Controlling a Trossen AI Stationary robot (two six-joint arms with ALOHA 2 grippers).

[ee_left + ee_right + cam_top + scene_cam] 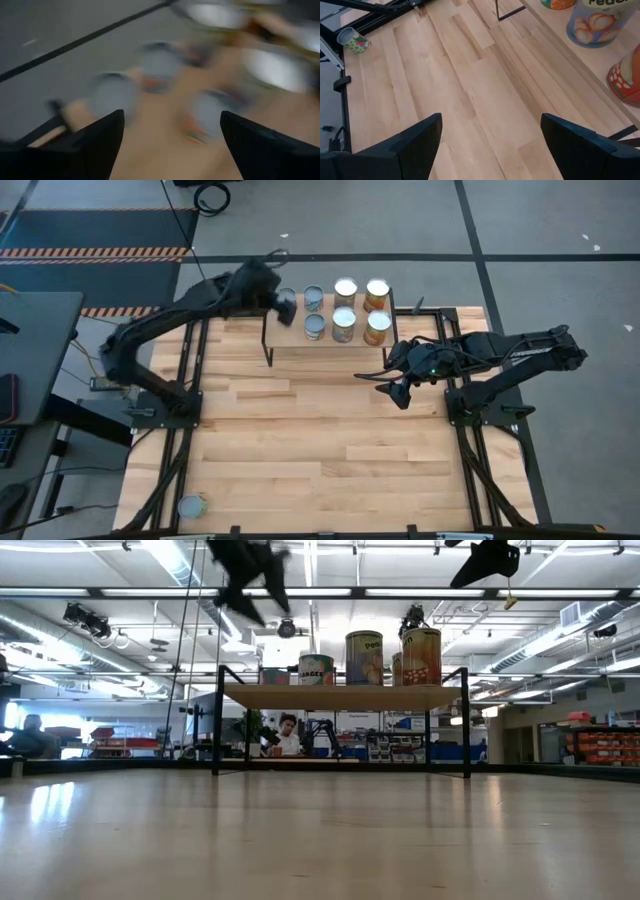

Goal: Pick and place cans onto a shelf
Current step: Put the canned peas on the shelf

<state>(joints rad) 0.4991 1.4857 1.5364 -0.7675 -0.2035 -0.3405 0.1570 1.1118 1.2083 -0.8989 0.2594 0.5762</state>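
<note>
- Cans [345,310] stand upright on the shelf [290,340], spread from near its left end to its right end in two rows; their silver tops show from above. In the low view the taller ones stand toward the right of the board [340,696].
- One more can [192,505] sits alone at the near left corner of the table [320,450], well apart from the shelf and from both arms. From the right wrist view it looks upright, though it is too small to be sure.
- Left claw [287,310] hangs over the left part of the shelf, just beside the leftmost cans. Its fingers [100,137] are spread with nothing between them, so it reads as released.
- Right claw [400,392] is over bare table just in front of the shelf's right end, fingers [415,140] apart and empty.
- Judgement: the stray can lies toward the near left from both claws, across the table's full depth. The left arm's base is on that side, so it looks like the natural arm to fetch it.
- If that can does stand upright, its long axis runs up from the table, and the claw would need to close across its round body.
</note>
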